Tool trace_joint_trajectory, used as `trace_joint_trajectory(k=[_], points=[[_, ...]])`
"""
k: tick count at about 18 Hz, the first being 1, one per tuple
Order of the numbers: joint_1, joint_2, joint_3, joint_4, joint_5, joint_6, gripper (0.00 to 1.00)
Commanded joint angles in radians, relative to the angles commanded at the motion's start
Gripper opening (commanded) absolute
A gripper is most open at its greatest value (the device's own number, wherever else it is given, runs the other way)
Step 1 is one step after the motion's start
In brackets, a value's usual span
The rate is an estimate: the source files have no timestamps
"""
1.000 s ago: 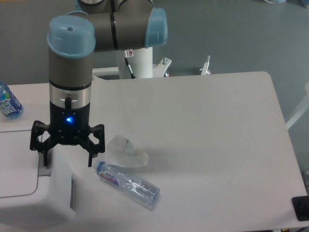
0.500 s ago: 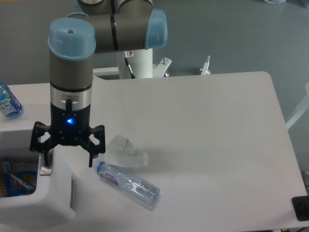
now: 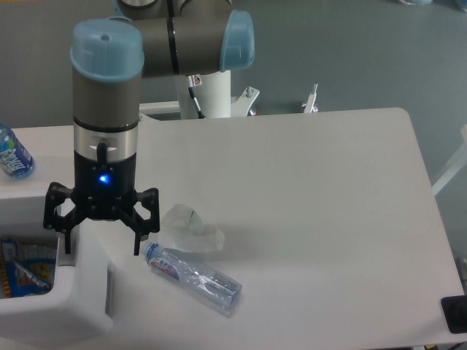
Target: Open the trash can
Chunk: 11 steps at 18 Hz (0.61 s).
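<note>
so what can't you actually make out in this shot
- Trash can: cut off by the left and bottom edges; the lid is not in view.
- Contents in the opening: colourful packaging, too small and cropped to identify.
- Tool: whether its left finger touches the bin's rim is unclear.
- Blue bottle: cut off by the left edge.
- Black object: cropped at the right edge.

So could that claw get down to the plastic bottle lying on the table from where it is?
Probably yes. The gripper hangs open over the trash can, and the bottle lies uncovered just beside it; only the crumpled clear plastic sits close by.
</note>
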Motion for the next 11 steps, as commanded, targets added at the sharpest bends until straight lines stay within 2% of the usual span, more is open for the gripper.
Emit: trace_joint_trajectory(k=[2,3,4,5,6,7,8,11], points=[[0.005,0.008,-0.001,-0.003,0.136,0.043,1.0],[0.008,0.011,-0.001,-0.006,0.166,0.055,1.0],[0.031,0.021,-0.006,-0.029,0.222,0.109,1.0],[0.078,0.029,-0.009,-0.123,0.237,0.257,1.0],[0.091,0.037,-0.009,-0.146,0.24,0.293,1.0],[0.132,0.063,-0.018,-0.202,0.257,0.4,1.0],[0.188,0.092,-0.049,-0.257,0.264,0.568,1.0],[0.25,0.138,-0.104,-0.264,0.263,0.718,1.0]])
